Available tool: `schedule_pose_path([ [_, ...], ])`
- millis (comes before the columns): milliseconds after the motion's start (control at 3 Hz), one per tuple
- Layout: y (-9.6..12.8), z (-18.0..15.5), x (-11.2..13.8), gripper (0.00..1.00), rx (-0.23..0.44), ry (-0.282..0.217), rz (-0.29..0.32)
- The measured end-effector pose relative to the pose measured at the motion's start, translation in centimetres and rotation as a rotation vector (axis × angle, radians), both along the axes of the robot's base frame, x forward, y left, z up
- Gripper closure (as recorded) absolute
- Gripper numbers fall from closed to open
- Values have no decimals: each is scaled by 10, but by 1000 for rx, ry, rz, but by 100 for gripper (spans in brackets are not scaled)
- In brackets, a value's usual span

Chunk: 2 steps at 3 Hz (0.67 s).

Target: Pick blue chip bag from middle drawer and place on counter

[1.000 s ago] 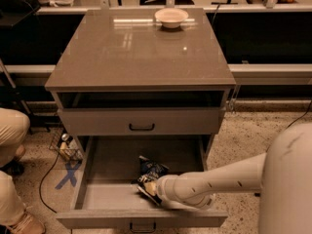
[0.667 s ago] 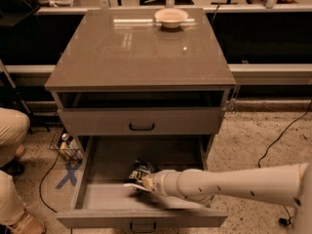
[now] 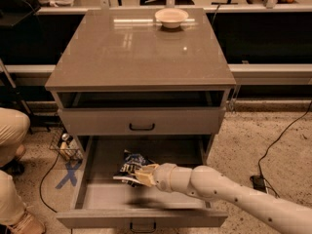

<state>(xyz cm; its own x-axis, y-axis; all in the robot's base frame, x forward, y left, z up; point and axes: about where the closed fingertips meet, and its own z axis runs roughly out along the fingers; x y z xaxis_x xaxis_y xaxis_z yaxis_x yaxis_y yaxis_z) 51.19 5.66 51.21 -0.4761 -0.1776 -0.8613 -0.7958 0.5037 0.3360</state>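
The cream two-finger gripper (image 3: 144,175) is clamped on the crinkled dark-blue chip bag (image 3: 129,164), which juts out just beyond its tip, inside the wide grey open drawer (image 3: 97,199). Well above lies the glossy grey-brown counter surface (image 3: 126,52).

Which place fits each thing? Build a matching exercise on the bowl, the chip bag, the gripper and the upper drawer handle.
1 cream bowl
2 blue chip bag
3 gripper
4 upper black handle

A lying in the open middle drawer
B far side of the counter
C reaching in, against the bag
D closed drawer front

Pairs: 1-B; 2-A; 3-C; 4-D
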Motion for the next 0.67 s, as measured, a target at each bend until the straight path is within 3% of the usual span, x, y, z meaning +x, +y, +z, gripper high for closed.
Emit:
schedule_pose_path([
  [333, -32, 54, -27, 100, 83, -43, 36],
  [667, -62, 55, -39, 100, 89, -32, 10],
])
